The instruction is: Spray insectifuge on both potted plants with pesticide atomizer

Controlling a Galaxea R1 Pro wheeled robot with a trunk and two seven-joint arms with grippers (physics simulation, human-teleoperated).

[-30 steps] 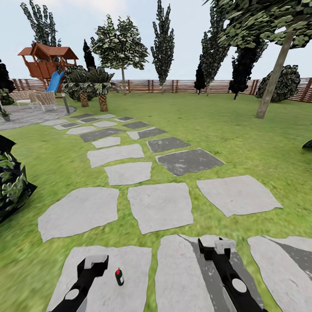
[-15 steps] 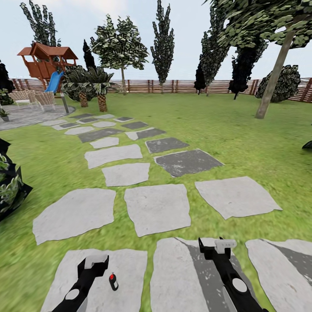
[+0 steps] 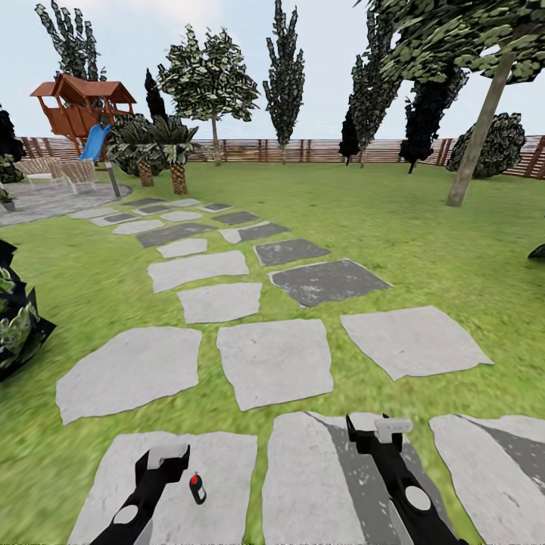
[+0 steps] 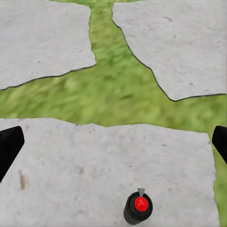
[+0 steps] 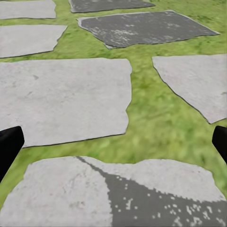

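The pesticide atomizer (image 3: pixel 197 488), a slim dark bottle with a red top, stands upright on a light stepping stone (image 3: pixel 227 462) in the garden lawn. My left gripper (image 3: pixel 165 456) hangs just left of it, open and apart from it. From above in the left wrist view, the atomizer (image 4: pixel 138 207) sits below the open left gripper (image 4: pixel 113 144), with the black fingertips (image 4: pixel 9 147) at the frame's sides. My right gripper (image 3: pixel 382 430) is open over a neighbouring stone; the right wrist view has this gripper (image 5: pixel 113 144) holding nothing. A small potted plant (image 3: pixel 4 197) peeks at the far-left patio edge.
A path of grey stepping stones (image 3: pixel 274 359) runs across the grass toward the round paved patio (image 3: pixel 45 203) with wicker seats (image 3: pixel 57 171) at far left. A dark leafy bush (image 3: pixel 15 310) stands close on the left. A wooden fence (image 3: pixel 303 150) and trees line the back.
The whole view has crept forward and slightly right, so the stones and atomizer sit a little lower and further left in the picture. Both arms hold the same pose.
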